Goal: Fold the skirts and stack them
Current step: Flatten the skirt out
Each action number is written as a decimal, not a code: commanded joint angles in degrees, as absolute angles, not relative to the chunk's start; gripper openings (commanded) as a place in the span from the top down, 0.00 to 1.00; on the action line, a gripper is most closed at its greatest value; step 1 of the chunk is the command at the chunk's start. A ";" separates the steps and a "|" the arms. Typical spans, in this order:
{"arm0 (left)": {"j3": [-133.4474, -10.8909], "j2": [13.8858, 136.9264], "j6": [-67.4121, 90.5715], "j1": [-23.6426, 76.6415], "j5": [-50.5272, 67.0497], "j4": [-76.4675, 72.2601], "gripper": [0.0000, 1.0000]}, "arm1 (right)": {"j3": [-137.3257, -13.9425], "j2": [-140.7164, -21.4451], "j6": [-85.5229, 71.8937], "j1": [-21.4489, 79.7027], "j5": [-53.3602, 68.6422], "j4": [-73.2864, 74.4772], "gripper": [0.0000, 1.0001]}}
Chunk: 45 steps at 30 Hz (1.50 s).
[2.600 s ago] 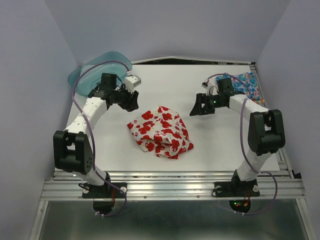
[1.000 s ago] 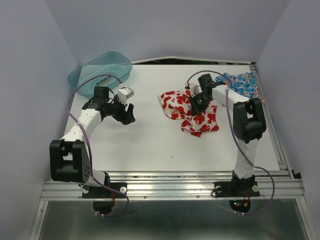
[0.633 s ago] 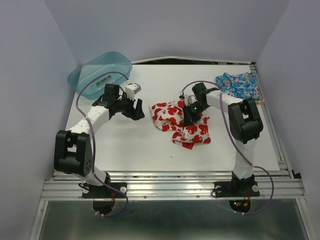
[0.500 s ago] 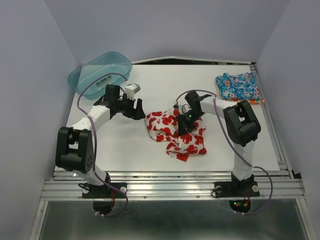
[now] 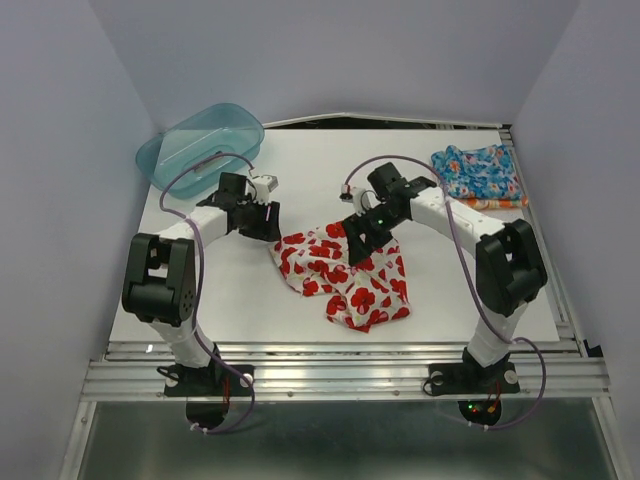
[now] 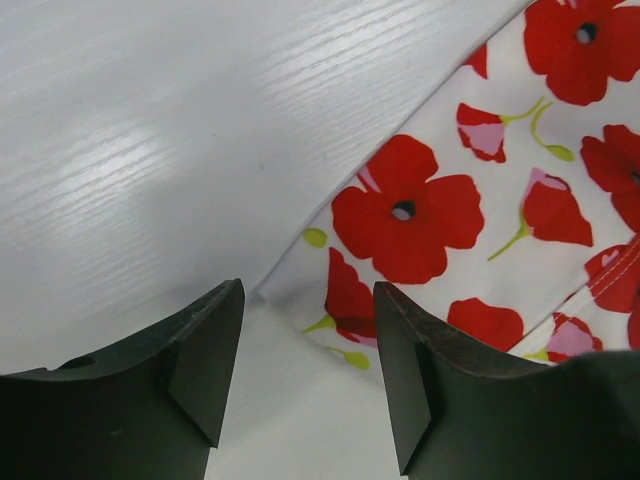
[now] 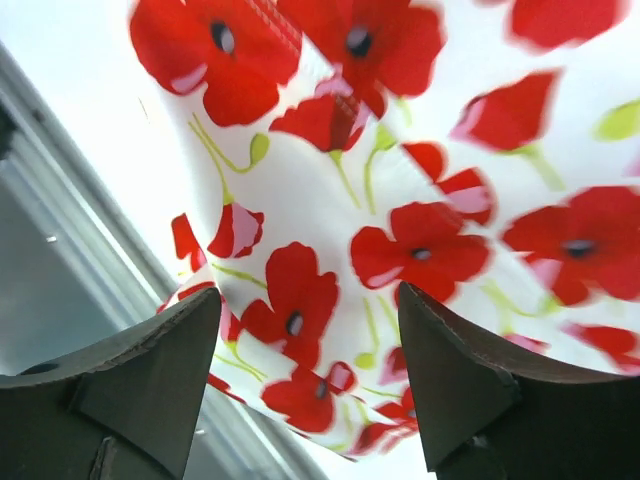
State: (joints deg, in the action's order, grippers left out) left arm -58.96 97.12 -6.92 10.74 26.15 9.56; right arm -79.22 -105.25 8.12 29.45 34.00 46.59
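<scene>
A corner of the poppy skirt (image 5: 345,275) is not yet pinched by the open left gripper (image 6: 305,300), with the right gripper (image 7: 310,320), also open, lifted clear.

light: bright, diffuse | shadows: soft | blur: right wrist view | overhead: sharp

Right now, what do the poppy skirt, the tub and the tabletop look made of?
Poppy skirt: thin printed cloth, matte; it creases and shows a stitched hem. Tub: translucent teal plastic, likely; smooth and see-through. Tabletop: white with faint grain streaks and slight sheen, perhaps laminate or painted wood.
</scene>
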 commanded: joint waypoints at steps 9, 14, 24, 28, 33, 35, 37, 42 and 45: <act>-58.10 94.74 -14.15 10.81 21.97 10.64 0.40 | -94.11 -109.94 22.23 27.60 9.06 36.49 0.37; -57.66 94.92 -15.82 11.86 23.29 11.07 0.42 | -97.38 -117.05 26.71 27.60 7.21 28.92 0.32; -55.46 97.37 -17.58 15.90 18.74 11.69 0.46 | -92.91 -122.78 34.80 27.60 7.29 25.14 0.29; -57.21 100.45 -15.12 15.82 16.70 13.01 0.56 | -89.92 -122.96 35.16 27.60 6.68 24.70 0.47; -61.68 101.60 -16.69 15.82 16.35 14.06 0.84 | -88.24 -120.33 33.14 27.60 4.40 25.14 0.99; -63.19 100.46 -17.58 15.82 16.00 14.50 0.96 | -88.77 -118.66 30.77 27.60 3.26 24.87 0.99; -65.21 97.57 -18.80 15.82 15.21 14.15 1.00 | -90.08 -115.59 28.40 26.46 1.59 24.35 0.99; -65.66 90.02 -23.20 15.82 15.12 12.31 1.00 | -87.90 -107.42 26.81 25.93 0.26 22.42 0.99; -63.20 83.60 -26.10 15.82 15.03 10.11 1.00 | -83.17 -100.39 26.11 25.93 0.18 20.57 0.99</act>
State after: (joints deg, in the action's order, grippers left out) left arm -63.35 92.97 -21.02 16.12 16.82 12.71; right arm -87.00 -110.48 27.81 26.79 3.18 24.75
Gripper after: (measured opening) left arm 0.017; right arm 0.023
